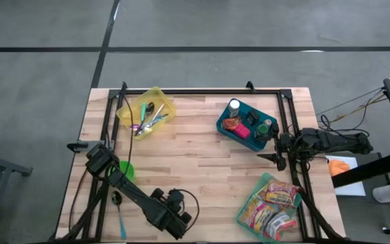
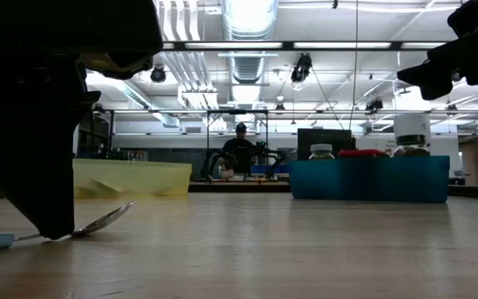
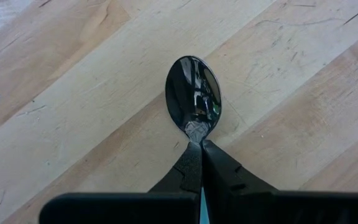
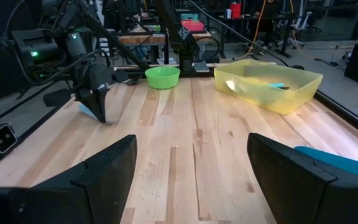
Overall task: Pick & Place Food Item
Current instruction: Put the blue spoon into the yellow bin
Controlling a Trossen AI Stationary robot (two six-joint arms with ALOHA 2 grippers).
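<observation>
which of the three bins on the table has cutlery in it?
The yellow bin, far left on the table: utensil handles lie inside it. The blue bin holds jars and bottles, and the clear bin near the right front corner holds snack packets.

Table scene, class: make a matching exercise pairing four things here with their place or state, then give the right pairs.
Things:
1. spoon
2. left gripper
3. right gripper
4. green bowl

Places or states:
A. open, waiting beside the teal bin
B. standing empty on the table, near the left arm
C. lying on the table, pinched at its neck
D. shut on the spoon

Pairs: 1-C, 2-D, 3-A, 4-B
</observation>
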